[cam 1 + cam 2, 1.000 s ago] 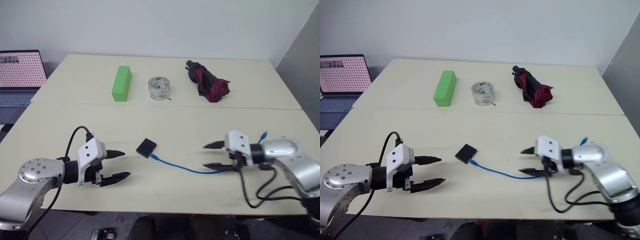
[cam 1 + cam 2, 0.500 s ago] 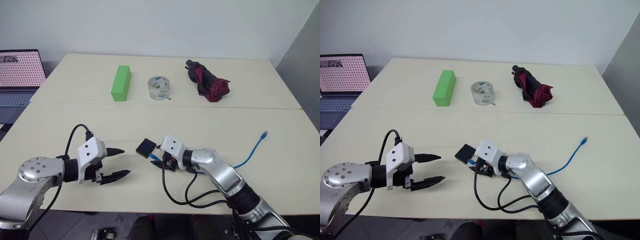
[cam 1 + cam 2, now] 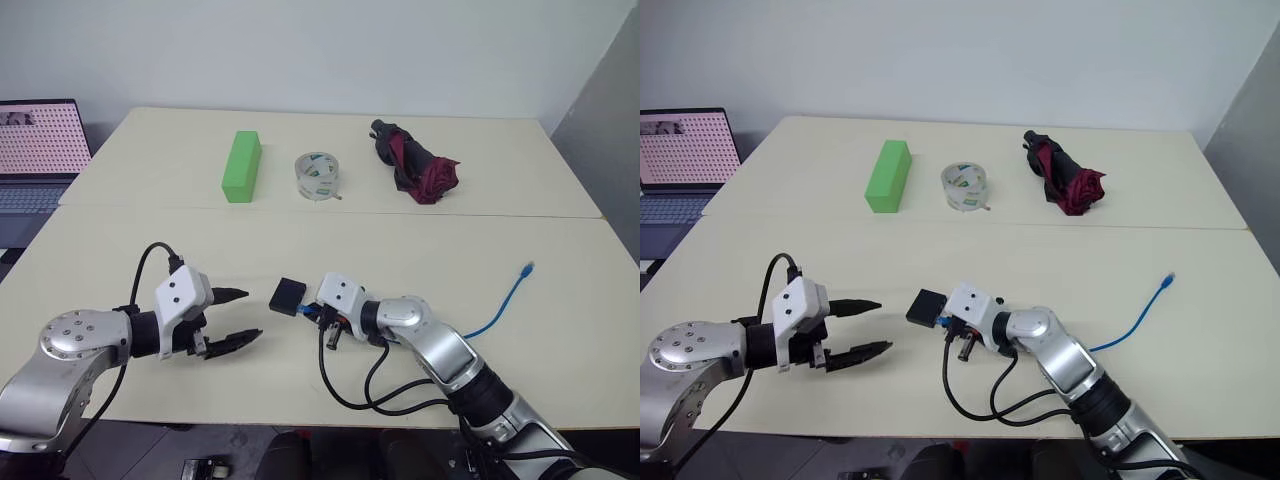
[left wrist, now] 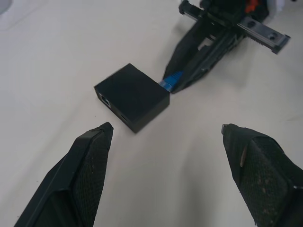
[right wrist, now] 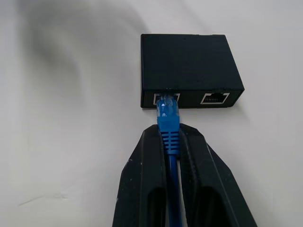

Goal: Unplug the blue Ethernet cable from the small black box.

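1. The small black box (image 3: 289, 296) lies on the cream worktop (image 3: 120, 250), between the two claws.
2. The blue Ethernet cable (image 5: 168, 124) is still plugged into the box's port, so unplugging is not done.
3. The right claw (image 5: 170, 142) is pinched shut on the cable's boot, just behind the plug.
4. The left claw (image 4: 165, 156) hovers wide open and empty, just beside the box.
5. Left to do, I judge: steady the box and pull the plug free.
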